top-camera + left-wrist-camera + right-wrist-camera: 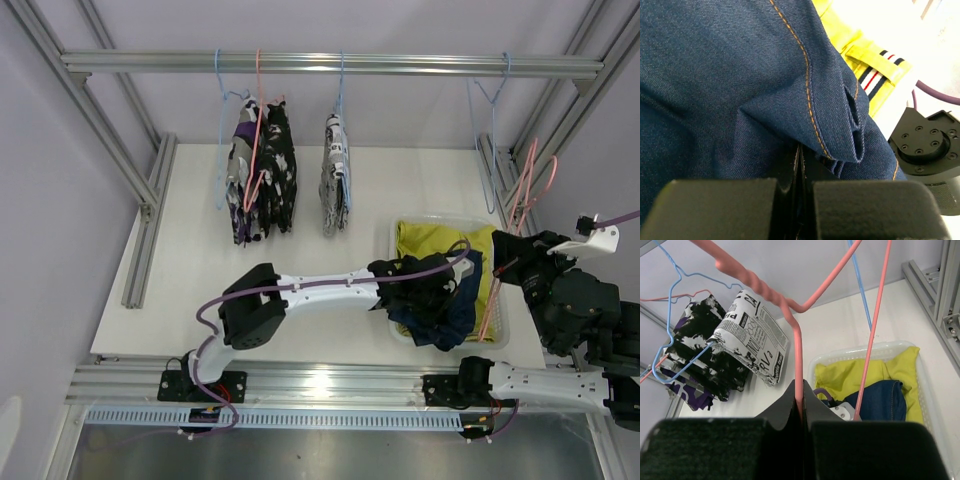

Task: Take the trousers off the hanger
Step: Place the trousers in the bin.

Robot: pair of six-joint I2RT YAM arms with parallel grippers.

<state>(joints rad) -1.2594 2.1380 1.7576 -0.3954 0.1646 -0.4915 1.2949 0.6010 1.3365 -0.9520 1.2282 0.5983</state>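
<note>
**Gripping denim over the basket, a bare pink hanger alongside**

The left end effector point(428, 298) point(800, 157) is closed on a fold of the navy blue trousers point(458, 308) point(740, 75), which lie bunched in the white basket point(502, 325) point(935, 405) on top of the yellow-green trousers point(425, 240) point(860, 47) point(840, 377).

The right end effector point(512, 262) point(800, 405) is clamped on the wire of a pink hanger point(525, 185) point(795, 315) that carries no garment and leans at the basket's right edge.

Three patterned trousers remain on hangers on the rail point(400, 64) at the back. Two in black, white and purple point(262, 170) point(695, 350) hang close together. A newsprint pair point(335, 175) point(752, 340) hangs just to their right. An empty blue hanger point(490, 110) hangs further right. The basket sits on the white surface point(200, 280).
</note>
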